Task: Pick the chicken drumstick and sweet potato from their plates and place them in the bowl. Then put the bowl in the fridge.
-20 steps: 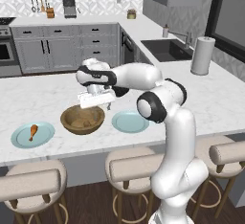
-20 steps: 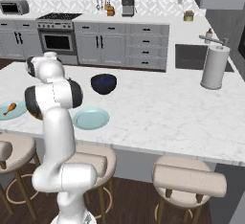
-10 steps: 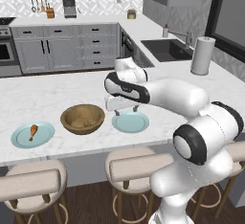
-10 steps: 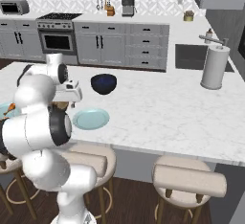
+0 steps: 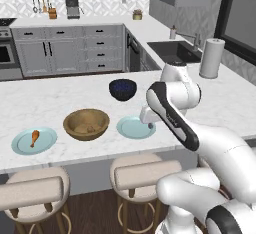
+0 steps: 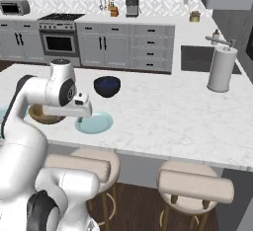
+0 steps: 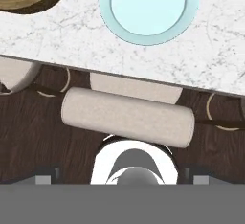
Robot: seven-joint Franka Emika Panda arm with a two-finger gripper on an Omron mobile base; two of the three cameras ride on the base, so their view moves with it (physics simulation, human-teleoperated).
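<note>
One tabletop [image 5: 65, 103] carried two plates: the left plate [image 5: 22, 147] held the drumstick [image 5: 34, 137], the right plate [image 5: 131, 129] sat bare near the front edge. One bowl [image 5: 86, 124] lay between them, something orange-brown inside. One dark bowl [image 5: 123, 89] behind. Three stools [image 5: 145, 172] below. Tool [image 5: 147, 120] spread, gripping nothing, in front of the right plate.
</note>
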